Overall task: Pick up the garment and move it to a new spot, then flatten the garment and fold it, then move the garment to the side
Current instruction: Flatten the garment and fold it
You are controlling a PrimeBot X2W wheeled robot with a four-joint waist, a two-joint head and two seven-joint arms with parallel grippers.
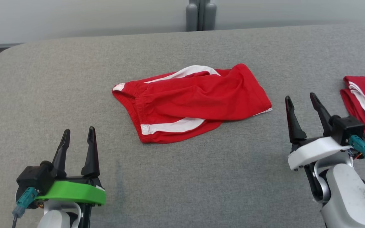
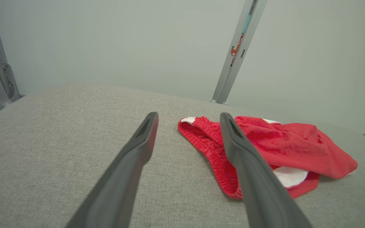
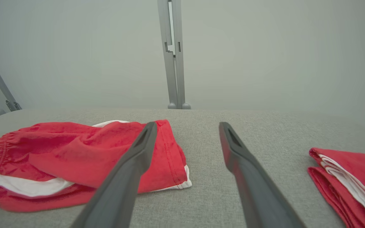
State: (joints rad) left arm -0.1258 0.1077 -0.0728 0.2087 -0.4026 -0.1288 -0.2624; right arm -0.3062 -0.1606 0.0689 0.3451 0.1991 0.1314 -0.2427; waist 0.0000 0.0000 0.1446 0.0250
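1. While both arms are held over the grey table (image 1: 201,183), the left gripper (image 1: 79,129) is seen with its two fingers spread wide, and nothing is held between them.
2. The right gripper (image 1: 300,96) is also spread wide and empty, with its fingers pointed away from the robot.
3. The garment (image 1: 195,101), red shorts with white stripes, is laid in the middle of the table, ahead of the two grippers and touched by neither.
4. It is partly folded over and wrinkled, with the elastic waist turned to the robot's left.
5. A second red garment (image 1: 364,104), folded, is placed at the right side, near the right gripper.
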